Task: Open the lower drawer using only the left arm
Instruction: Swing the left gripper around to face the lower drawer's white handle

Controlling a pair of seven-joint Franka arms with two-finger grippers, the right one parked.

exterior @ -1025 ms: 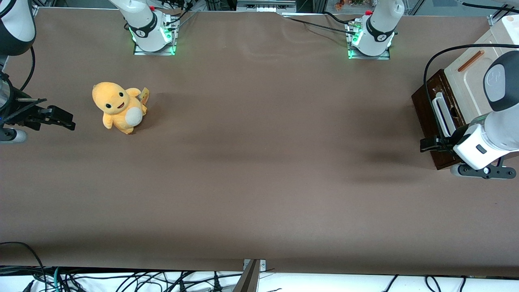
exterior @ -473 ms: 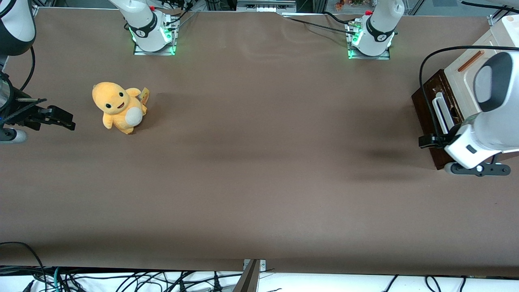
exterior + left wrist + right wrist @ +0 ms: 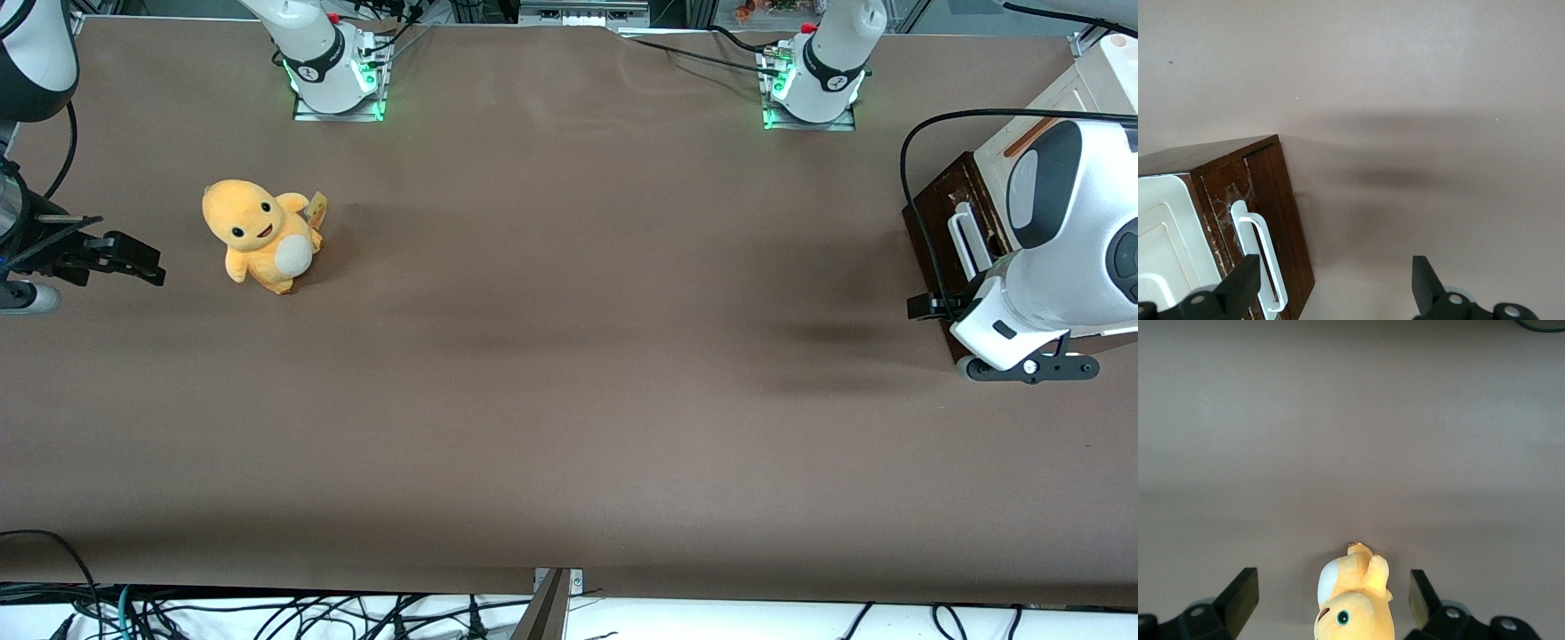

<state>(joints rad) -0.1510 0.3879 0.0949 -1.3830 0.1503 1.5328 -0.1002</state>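
Observation:
The lower drawer's dark brown front [image 3: 933,233] [image 3: 1283,220] carries a white loop handle [image 3: 965,235] [image 3: 1257,257] and faces the parked arm's end of the table. The left arm's white wrist [image 3: 1036,298] hangs over the drawer's nearer corner. Its black gripper [image 3: 929,305] [image 3: 1335,287] is open and holds nothing. One fingertip [image 3: 1245,280] hovers by the handle's end and the other [image 3: 1423,280] is over bare table in front of the drawer. Nothing touches the handle.
Above the drawer lies the cabinet's cream panel [image 3: 1062,98] [image 3: 1158,233] with a small orange-brown handle [image 3: 1031,133]. A yellow plush toy [image 3: 258,233] [image 3: 1355,603] sits toward the parked arm's end. Two arm bases [image 3: 813,84] stand farthest from the camera. A black cable [image 3: 916,178] loops over the drawer.
The left arm's wrist and gripper have shifted a little, and the wrist has turned. The drawer has not moved.

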